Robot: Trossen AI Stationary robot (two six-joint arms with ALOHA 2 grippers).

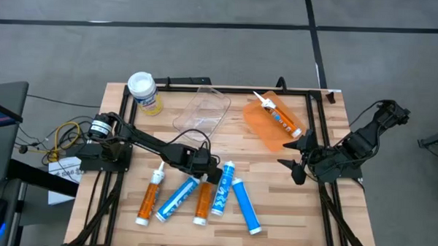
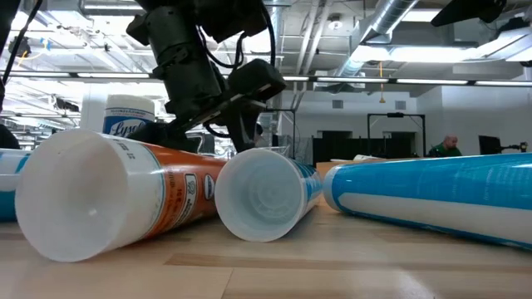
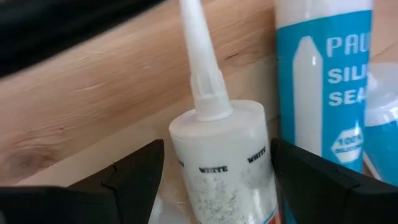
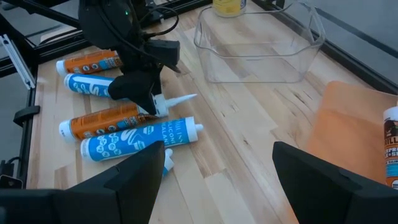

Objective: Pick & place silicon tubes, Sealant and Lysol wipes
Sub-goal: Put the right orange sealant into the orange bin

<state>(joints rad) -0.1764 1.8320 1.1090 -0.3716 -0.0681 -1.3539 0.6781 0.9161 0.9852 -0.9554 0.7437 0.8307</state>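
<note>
Left gripper [image 1: 205,175] sits low over the row of cartridges near the front of the worktop [image 1: 274,212], its fingers [image 3: 134,180] spread to either side of the orange cartridge [image 1: 202,201] just below the white nozzle [image 3: 198,56]; the left wrist view shows a gap on the left side only, so it is open around the tube and has hold of nothing yet; right gripper [image 1: 299,156] waits wide open and empty at the worktop's right edge, beside the orange mat.

To do this step well, I would judge the gripper should close squarely on the shoulder of the cartridge, centred so neither finger rides onto the taper; the blue cartridge [image 1: 223,187] lies just beside it and may be nudged, so a straight lift before any sideways travel seems wise; the round body could roll if the squeeze is off-centre.

Other cartridges lie near: an orange one [image 1: 151,197] and three blue ones; the Lysol wipes [image 1: 144,93] stand upright at the back left corner, well apart.

Clear bin [image 1: 203,110] at the back centre appears empty; orange mat has one orange cartridge [image 1: 280,118] lying across it.
</note>
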